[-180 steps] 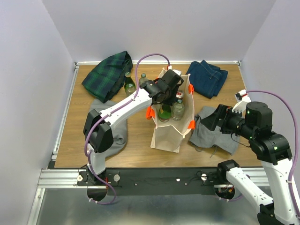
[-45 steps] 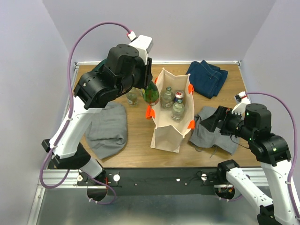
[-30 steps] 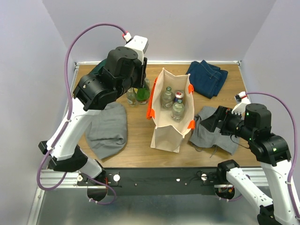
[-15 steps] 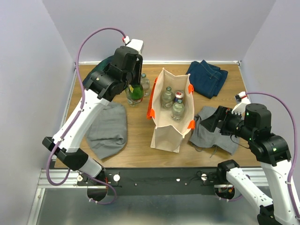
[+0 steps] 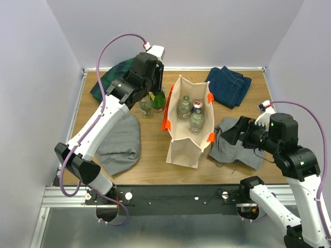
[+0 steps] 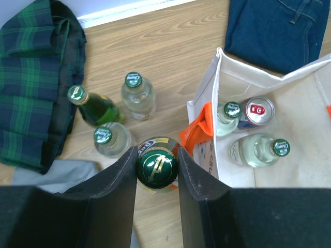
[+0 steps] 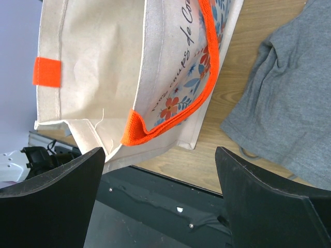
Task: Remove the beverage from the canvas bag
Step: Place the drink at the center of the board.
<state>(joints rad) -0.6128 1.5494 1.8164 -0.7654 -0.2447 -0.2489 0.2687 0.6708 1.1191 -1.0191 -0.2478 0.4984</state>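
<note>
Green bottle (image 6: pixel 156 168) gripped in my left jaws; I should set it upright, clear of neighbouring bottles (image 6: pixel 111 139); right jaws gape.

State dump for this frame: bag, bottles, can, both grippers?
canvas bag: upright, top open, drinks inside.
dark green bottle: outside the bag, upright, clamped at the cap.
left gripper: shut on the dark green bottle.
right gripper: open, empty, beside the bag.
clear bottles: two, capped, upright in the bag.
can: upright in the bag.
loose bottles: three, capped, left of the bag.
</note>
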